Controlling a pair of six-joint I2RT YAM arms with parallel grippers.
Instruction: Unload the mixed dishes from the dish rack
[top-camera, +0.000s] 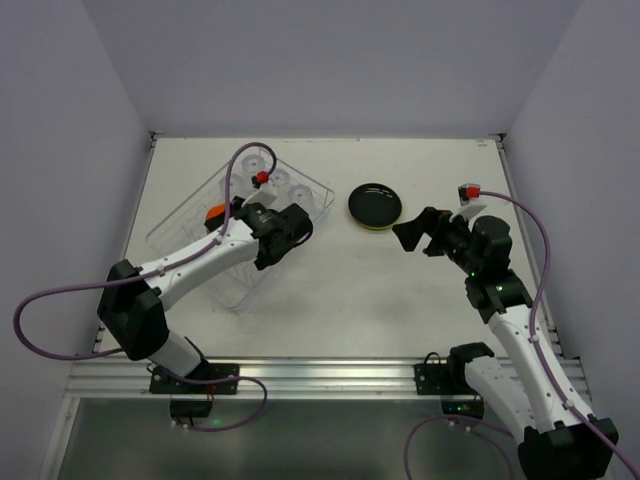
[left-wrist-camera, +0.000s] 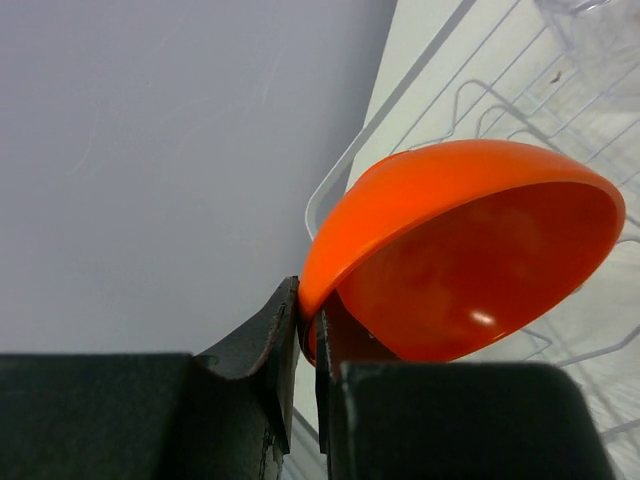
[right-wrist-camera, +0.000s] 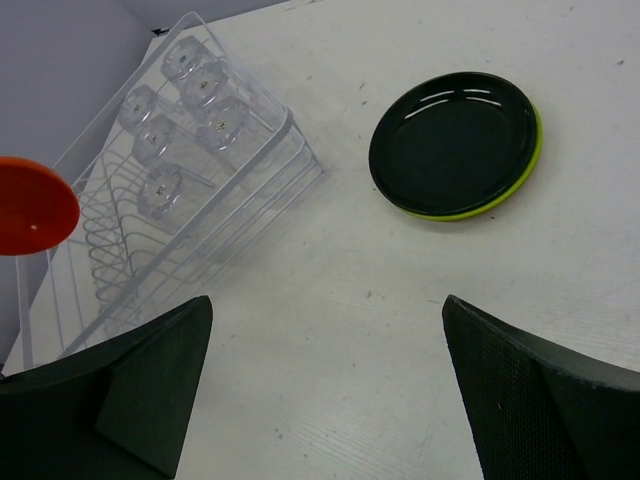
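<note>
The left pincer (left-wrist-camera: 307, 305) grips the orange bowl (left-wrist-camera: 470, 260) by its rim above the rack (right-wrist-camera: 200, 230), near the left edge of the desk (top-camera: 340, 300). The right pincer (right-wrist-camera: 325, 330) gapes wide beside the stacked plates (right-wrist-camera: 452, 140).

Two arms are seen. The left arm (top-camera: 190, 255) and the right arm (top-camera: 522, 340) are made of smooth white tubes joined by chunky black blocks. A long purple cable (top-camera: 35, 320) is looped out from the left arm, and a second purple cable (top-camera: 546, 255) is looped beside the right arm. A tiny red and white plug (top-camera: 261, 178) is fixed at the end of the first cable. Small green lights (top-camera: 472, 270) are lit on the right arm. The left gripper (left-wrist-camera: 308, 315) is made of flat black fingers. The right gripper (right-wrist-camera: 326, 300) is black too, and its pads (right-wrist-camera: 520, 390) are covered in tiny dots.
</note>
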